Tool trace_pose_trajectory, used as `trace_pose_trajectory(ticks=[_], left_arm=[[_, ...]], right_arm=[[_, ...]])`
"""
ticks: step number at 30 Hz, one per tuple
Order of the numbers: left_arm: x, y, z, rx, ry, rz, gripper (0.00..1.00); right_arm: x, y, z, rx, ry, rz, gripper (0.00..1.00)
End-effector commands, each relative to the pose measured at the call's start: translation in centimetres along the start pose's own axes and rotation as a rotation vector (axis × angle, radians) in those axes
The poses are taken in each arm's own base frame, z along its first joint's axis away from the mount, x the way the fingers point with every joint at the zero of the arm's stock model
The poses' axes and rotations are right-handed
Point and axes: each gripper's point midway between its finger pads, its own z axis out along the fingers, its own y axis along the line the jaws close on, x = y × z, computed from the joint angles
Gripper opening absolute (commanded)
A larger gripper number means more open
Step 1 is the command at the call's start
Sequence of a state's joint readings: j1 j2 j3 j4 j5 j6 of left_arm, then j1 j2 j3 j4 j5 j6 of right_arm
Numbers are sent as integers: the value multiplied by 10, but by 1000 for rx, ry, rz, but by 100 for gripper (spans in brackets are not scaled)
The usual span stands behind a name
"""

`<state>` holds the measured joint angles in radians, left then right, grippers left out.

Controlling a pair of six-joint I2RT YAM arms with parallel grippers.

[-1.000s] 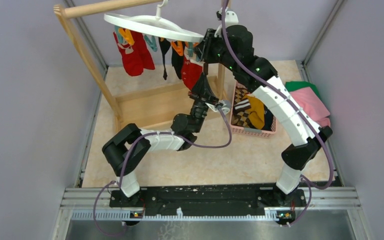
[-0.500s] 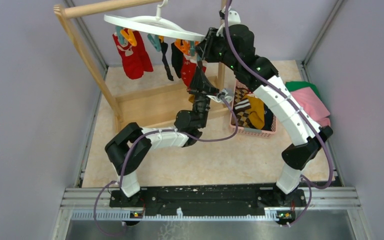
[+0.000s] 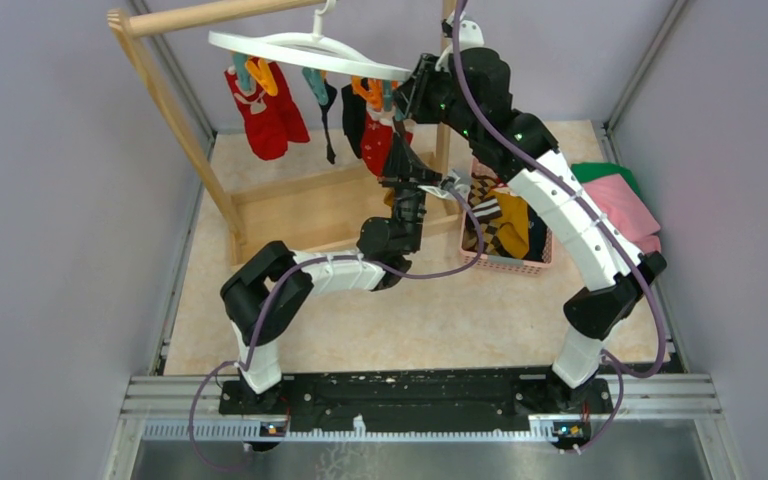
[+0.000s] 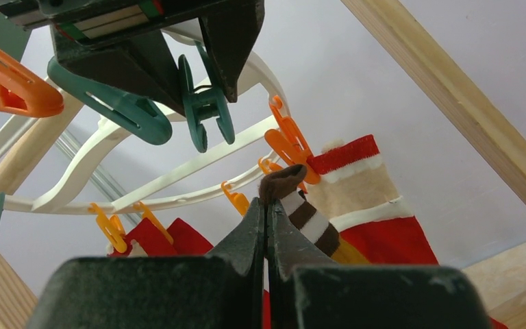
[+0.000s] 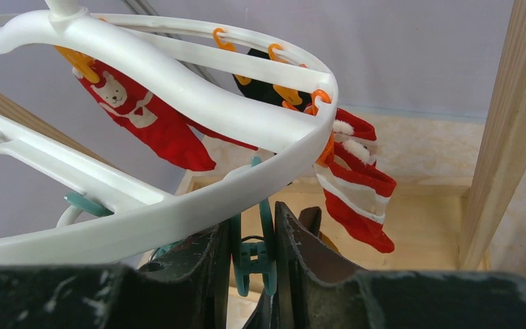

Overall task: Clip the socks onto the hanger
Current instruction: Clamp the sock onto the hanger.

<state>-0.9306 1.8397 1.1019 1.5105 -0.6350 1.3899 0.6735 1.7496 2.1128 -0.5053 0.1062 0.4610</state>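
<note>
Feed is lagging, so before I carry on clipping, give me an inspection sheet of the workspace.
Surface: beige table top, with the wooden rack standing on it.
Job's things: white hanger hangs from the rack; red and black clipped socks on it; basket socks wait in the pink basket.
Clutter: pink cloth and green cloth at the right edge.
End effectors: left end effector shut on a brown striped sock, raised under the hanger; right end effector shut on a teal clip at the hanger rim.
Cables: purple cables loop off both arms; no snag seen.
Surroundings: plain walls, metal rail at the near edge; nothing else seen.
</note>
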Motion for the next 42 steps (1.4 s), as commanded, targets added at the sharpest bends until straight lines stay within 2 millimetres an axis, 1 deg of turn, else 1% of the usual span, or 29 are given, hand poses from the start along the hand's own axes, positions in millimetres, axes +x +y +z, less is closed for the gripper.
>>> trace_pose_trajectory(ticks=[1,12,22,29,36,42], left_arm=[[-14,68,-1,-262,-30,-216,0],[-30,78,-5,-268,-58,-263,0],[-33,87,-2,-290,-56,-252,0],[-30,93,-2,-297,-43,-230,0],[-31,99,-1,-309,-41,-220,0],[-32,100,-1,-313,-43,-221,0]], right_arm=[[-2,-12,7,44,-10,22,0],[-1,-18,11,66,-11,18,0],[-4,-21,10,77,-20,11,0],[-7,-22,8,78,-28,11,0],[-8,-25,7,89,-31,7,0],[-6,-26,9,94,-29,6,0]])
